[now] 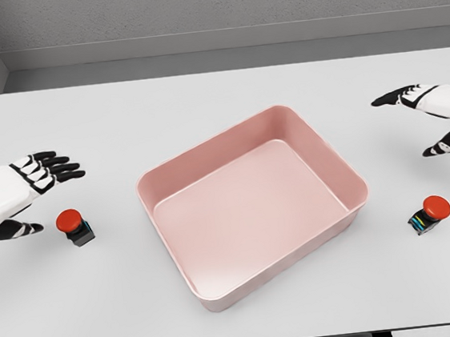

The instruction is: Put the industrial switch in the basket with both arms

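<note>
Looking down from head height onto a pale grey table (217, 89) running almost the full width of the view, with a grey wall behind it.

Sitting empty near the middle of the table: a pink rectangular basket (330, 156), really a shallow tub with rounded corners and plain walls, turned at a slant so one corner is pointing toward the viewer.

Lying on the table to the left of the basket, apart from it: an industrial switch (73, 225) with a round red push-button head on a small dark body, standing roughly upright with the button leaning slightly left.

Lying to the right of the basket, near the table's right edge: a second industrial switch (431, 214), standing upright with the red button on top and coloured markings showing on its dark body.

Reaching in from the left edge: the left hand (36, 192), white with black fingertips, fingers spread and extended to the right, thumb dropped below, gripping nothing. Hovering just left of the left switch, with the thumb tip near the red button but not touching it.

Reaching in from the right edge: the right hand (429, 115), fingers spread and pointing left, thumb hanging lower, also gripping nothing. Floating above and behind the right switch, well apart from it.
</note>
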`<state>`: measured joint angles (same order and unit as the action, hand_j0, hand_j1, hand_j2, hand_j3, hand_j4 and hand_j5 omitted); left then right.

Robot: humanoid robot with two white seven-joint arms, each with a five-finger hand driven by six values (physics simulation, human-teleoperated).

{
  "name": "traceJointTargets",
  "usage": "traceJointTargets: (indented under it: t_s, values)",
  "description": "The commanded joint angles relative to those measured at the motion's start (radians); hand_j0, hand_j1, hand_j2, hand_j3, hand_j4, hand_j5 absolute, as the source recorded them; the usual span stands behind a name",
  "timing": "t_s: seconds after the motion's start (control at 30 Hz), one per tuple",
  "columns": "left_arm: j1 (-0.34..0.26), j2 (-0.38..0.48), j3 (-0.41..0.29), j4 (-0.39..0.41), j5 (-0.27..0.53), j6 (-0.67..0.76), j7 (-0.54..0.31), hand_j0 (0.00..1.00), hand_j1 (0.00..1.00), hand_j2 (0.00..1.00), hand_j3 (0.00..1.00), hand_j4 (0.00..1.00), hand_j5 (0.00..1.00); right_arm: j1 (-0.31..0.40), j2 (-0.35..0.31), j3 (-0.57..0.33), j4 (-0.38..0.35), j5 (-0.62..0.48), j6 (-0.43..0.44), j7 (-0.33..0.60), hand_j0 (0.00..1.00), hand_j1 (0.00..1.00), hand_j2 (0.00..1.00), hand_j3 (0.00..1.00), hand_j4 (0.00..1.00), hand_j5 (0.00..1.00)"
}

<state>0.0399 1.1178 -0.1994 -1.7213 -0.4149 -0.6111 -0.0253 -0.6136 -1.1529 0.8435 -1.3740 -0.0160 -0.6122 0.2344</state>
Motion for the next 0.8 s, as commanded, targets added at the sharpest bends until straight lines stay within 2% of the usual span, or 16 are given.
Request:
traceJointTargets:
  t_s: [0.0,0.07,0.17,0.27,0.33,0.5,0.57,0.67,0.77]
  values:
    - [0.000,0.002,0.002,0.002,0.007,0.000,-0.001,1.00,1.00,1.00,1.00,1.00,1.00,0.000,-0.010,-0.001,0.000,-0.007,0.001,-0.007,1.00,1.00,1.00,1.00,1.00,1.00]
    - [0.002,0.002,0.002,0.002,0.004,0.000,-0.002,1.00,1.00,1.00,1.00,1.00,1.00,0.011,-0.048,-0.001,0.000,-0.007,0.001,-0.007,1.00,1.00,1.00,1.00,1.00,1.00]
    - [0.002,0.000,0.006,0.003,-0.009,0.000,-0.007,1.00,1.00,1.00,1.00,1.00,1.00,0.026,-0.068,-0.003,-0.002,-0.009,0.001,-0.012,1.00,1.00,1.00,1.00,1.00,1.00]
    - [0.002,0.000,0.005,-0.007,-0.074,0.000,-0.008,1.00,1.00,1.00,1.00,1.00,1.00,0.046,-0.114,-0.006,0.000,-0.007,0.001,-0.009,1.00,1.00,1.00,1.00,1.00,1.00]
    - [0.020,-0.001,0.006,-0.006,-0.114,0.000,-0.010,1.00,1.00,1.00,1.00,1.00,1.00,0.069,-0.114,-0.006,0.000,-0.009,0.001,-0.009,1.00,1.00,1.00,1.00,1.00,1.00]
    - [0.026,-0.013,0.008,-0.007,-0.116,0.000,-0.010,1.00,1.00,1.00,1.00,1.00,1.00,0.100,-0.113,-0.007,0.000,-0.009,0.001,-0.001,1.00,1.00,1.00,1.00,1.00,1.00]
    - [0.026,-0.027,0.008,-0.012,-0.167,0.000,-0.010,1.00,1.00,1.00,1.00,1.00,1.00,0.110,-0.111,-0.007,0.000,-0.009,0.001,0.002,1.00,1.00,1.00,1.00,1.00,1.00]
    - [0.026,-0.032,0.008,-0.034,-0.171,0.000,-0.010,1.00,1.00,1.00,1.00,1.00,1.00,0.124,-0.111,-0.009,0.000,-0.009,0.001,0.040,1.00,1.00,1.00,1.00,1.00,1.00]
    - [0.026,-0.033,0.005,-0.041,-0.193,0.000,-0.045,1.00,1.00,1.00,1.00,1.00,1.00,0.135,-0.113,-0.009,0.000,-0.007,0.001,0.045,1.00,1.00,1.00,1.00,1.00,1.00]
